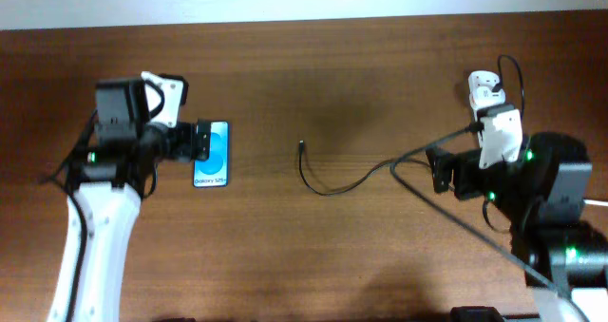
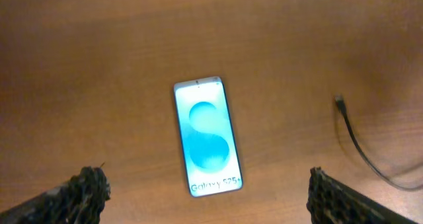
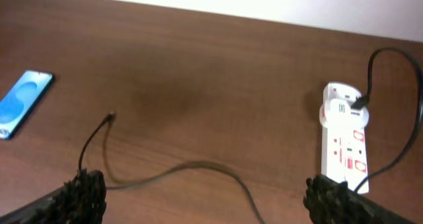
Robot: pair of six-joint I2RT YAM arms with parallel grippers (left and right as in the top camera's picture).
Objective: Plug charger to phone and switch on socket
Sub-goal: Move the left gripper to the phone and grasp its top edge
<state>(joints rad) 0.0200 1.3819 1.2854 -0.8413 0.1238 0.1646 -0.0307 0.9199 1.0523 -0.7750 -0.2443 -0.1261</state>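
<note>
The phone (image 1: 211, 155) lies flat on the table at the left with its blue screen up; it also shows in the left wrist view (image 2: 206, 138) and the right wrist view (image 3: 20, 102). My left gripper (image 1: 200, 141) is open and empty, hovering over the phone's left edge (image 2: 206, 182). The charger (image 1: 332, 189) lies looped mid-table, its plug tip (image 1: 301, 146) (image 2: 338, 101) (image 3: 110, 117) free and apart from the phone. The socket (image 3: 344, 135) lies at the right with red marks, partly hidden under my right arm (image 1: 486, 92). My right gripper (image 1: 439, 168) is open and empty above the cable (image 3: 206, 183).
The wooden table (image 1: 313, 255) ends at a pale wall along the far side (image 3: 264, 2). A black cable (image 3: 370, 72) arcs up from a plug in the socket's far end. My right arm's base (image 1: 570, 255) stands at the front right.
</note>
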